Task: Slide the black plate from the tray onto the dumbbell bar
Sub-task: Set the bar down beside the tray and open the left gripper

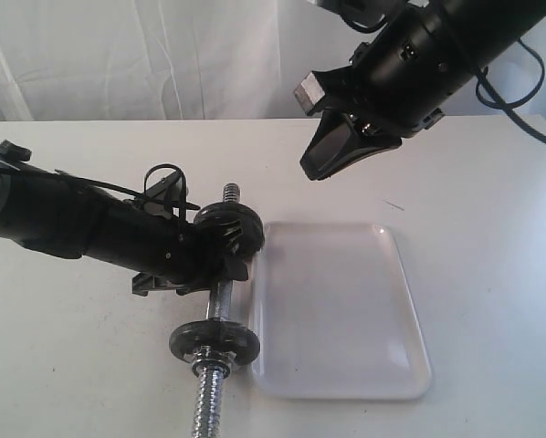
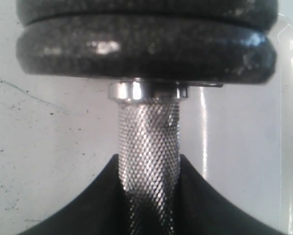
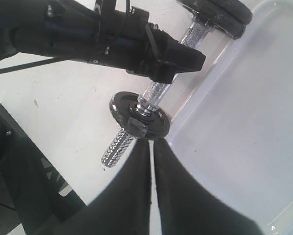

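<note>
At 9 o'clock of tray [image 1: 346,310], left end effector [image 1: 229,257] clamps dumbbell bar [image 1: 220,301]; right end effector [image 1: 320,169] closed, empty. Risk: if bar tilts, black plate [image 1: 246,222] probably slides off.

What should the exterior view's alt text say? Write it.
The left gripper clamps the middle of the dumbbell bar, which rests on a white table beside the white tray. The right gripper hangs shut in the air, holding nothing.

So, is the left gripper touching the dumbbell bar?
Touching. The left wrist view shows the left gripper closed on the dumbbell bar, fingers against both knurled sides.
</note>
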Controlling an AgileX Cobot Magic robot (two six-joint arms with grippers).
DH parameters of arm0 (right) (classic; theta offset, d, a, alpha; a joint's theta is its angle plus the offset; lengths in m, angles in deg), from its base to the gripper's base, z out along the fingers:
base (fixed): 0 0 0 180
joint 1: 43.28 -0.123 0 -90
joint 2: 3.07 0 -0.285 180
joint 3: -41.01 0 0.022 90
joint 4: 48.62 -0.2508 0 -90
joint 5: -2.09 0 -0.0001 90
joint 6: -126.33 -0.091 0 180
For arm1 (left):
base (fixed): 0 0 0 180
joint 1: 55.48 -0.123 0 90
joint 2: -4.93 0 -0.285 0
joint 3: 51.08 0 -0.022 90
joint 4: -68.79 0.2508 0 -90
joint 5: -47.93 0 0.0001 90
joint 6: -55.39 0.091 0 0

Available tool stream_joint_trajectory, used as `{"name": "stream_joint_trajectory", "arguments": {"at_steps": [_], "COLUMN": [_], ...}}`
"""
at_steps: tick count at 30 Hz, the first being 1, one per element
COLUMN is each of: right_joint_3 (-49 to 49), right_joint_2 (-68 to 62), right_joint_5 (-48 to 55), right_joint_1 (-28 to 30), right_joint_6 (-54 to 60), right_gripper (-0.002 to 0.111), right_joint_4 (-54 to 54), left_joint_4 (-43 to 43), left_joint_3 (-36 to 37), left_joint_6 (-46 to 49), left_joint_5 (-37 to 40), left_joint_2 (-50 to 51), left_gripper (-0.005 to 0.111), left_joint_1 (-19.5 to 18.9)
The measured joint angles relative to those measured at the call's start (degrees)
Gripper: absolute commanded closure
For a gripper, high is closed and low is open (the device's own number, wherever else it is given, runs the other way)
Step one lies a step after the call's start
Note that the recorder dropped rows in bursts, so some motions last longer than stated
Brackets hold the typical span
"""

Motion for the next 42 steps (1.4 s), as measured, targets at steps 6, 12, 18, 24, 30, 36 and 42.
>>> {"name": "stream_joint_trajectory", "arguments": {"at_steps": [6,12,18,24,30,36,42], "right_joint_3": [0.0,0.0,0.0,0.0,0.0,0.0,0.0], "right_joint_2": [0.0,0.0,0.0,0.0,0.0,0.0,0.0], "right_joint_5": [0.0,0.0,0.0,0.0,0.0,0.0,0.0], "right_joint_1": [0.0,0.0,0.0,0.0,0.0,0.0,0.0], "right_joint_6": [0.0,-0.1,-0.1,-0.1,-1.0,-1.2,-1.2], "right_gripper": [0.105,0.105,0.105,0.105,0.105,0.105,0.105], "right_joint_4": [0.0,0.0,0.0,0.0,0.0,0.0,0.0], "left_joint_4": [0.0,0.0,-1.6,-3.0,-3.2,-3.2,0.5], "left_joint_3": [0.0,0.0,-1.4,-2.1,-2.1,-2.1,-2.1], "left_joint_6": [0.0,0.0,-0.7,-0.9,-0.9,-0.9,-1.0], "left_joint_5": [0.1,0.7,3.0,5.7,5.7,5.7,3.9], "left_joint_2": [0.0,0.0,-2.2,-3.3,-3.3,-3.3,-3.3], "left_gripper": [0.082,0.063,0.061,0.061,0.061,0.061,0.078], "left_joint_1": [0.0,0.0,-0.1,0.0,0.0,0.0,0.0]}}
